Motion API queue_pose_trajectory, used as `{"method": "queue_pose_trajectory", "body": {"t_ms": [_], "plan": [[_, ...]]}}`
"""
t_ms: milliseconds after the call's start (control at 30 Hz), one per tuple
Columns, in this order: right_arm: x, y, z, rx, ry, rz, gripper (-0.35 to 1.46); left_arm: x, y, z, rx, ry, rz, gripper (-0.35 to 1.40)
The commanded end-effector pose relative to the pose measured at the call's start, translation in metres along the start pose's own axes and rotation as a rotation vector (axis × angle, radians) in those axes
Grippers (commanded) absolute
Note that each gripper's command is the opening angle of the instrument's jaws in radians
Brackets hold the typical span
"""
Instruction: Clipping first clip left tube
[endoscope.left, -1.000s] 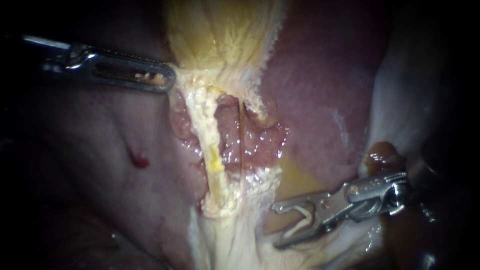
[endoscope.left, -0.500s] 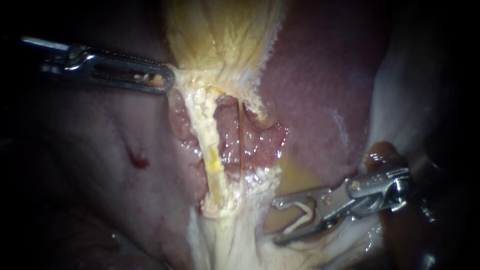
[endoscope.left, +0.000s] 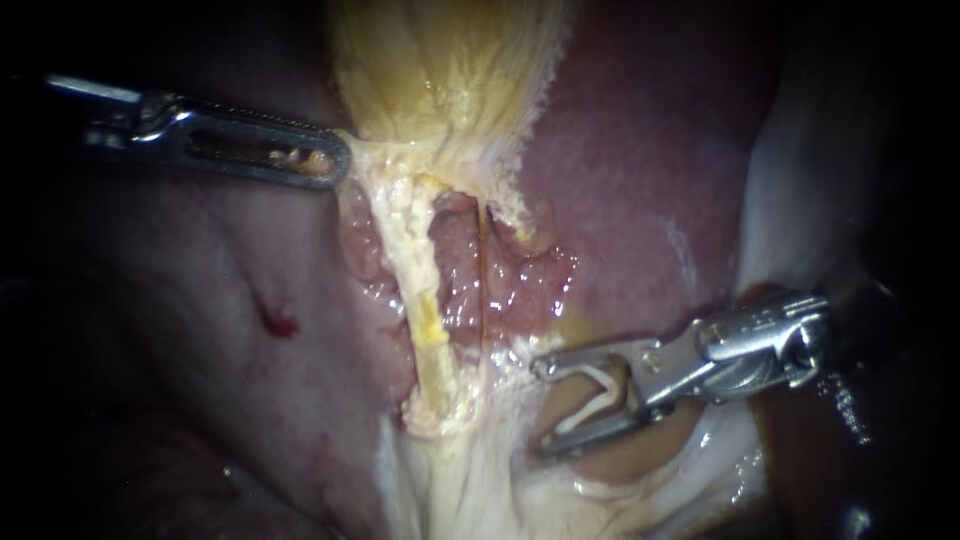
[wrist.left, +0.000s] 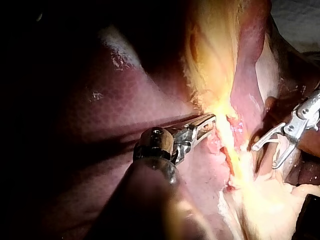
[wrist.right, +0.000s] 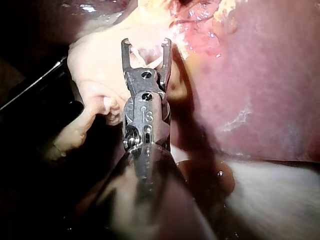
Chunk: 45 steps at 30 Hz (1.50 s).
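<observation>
Approach was in hand: the left tool (endoscope.left: 335, 160) gripped the gallbladder (endoscope.left: 440, 70) upper left, while the right tool (endoscope.left: 540, 408) (jaws spread, holding a clip (endoscope.left: 597, 392)) stood lower right, short of the central left tube (endoscope.left: 425, 310), needing next to straddle it.

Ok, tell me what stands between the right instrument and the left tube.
Pale frayed tissue lies directly between the right instrument, with its clip, and the left tube; the thin right tube runs just above that line.
</observation>
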Motion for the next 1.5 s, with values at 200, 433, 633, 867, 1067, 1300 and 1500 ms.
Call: {"method": "queue_pose_trajectory", "body": {"t_ms": [200, 433, 633, 867, 1067, 1300, 1500], "plan": [[0.001, 0.0005, -0.0003, -0.01, 0.021, -0.009, 0.5, 0.0, 0.0, 0.0, 0.0, 0.0, 0.0, -0.35], [0.0017, 0.001, 0.0007, -0.015, 0.036, -0.009, 0.5, 0.0, 0.0, 0.0, 0.0, 0.0, 0.0, -0.35], [0.0025, 0.0012, 0.002, -0.02, 0.055, -0.005, 0.5, 0.0, 0.0, 0.0001, 0.0, 0.0, 0.0, -0.35], [0.0033, 0.0014, 0.003, -0.024, 0.073, -0.002, 0.5, 0.0, 0.0, 0.0001, -0.001, 0.0, 0.0, -0.35], [0.0036, 0.0018, 0.0038, -0.027, 0.097, 0.001, 0.5, 0.0, 0.0, 0.0001, -0.001, 0.0, 0.0, -0.35], [0.0035, 0.0022, 0.0044, -0.027, 0.108, 0.007, 0.5, 0.0, 0.0, 0.0002, -0.001, 0.0, 0.0, -0.35], [0.0029, 0.0026, 0.005, -0.02, 0.109, 0.022, 0.5, 0.0, 0.0, 0.0002, -0.001, 0.0, 0.0, -0.35]]}}
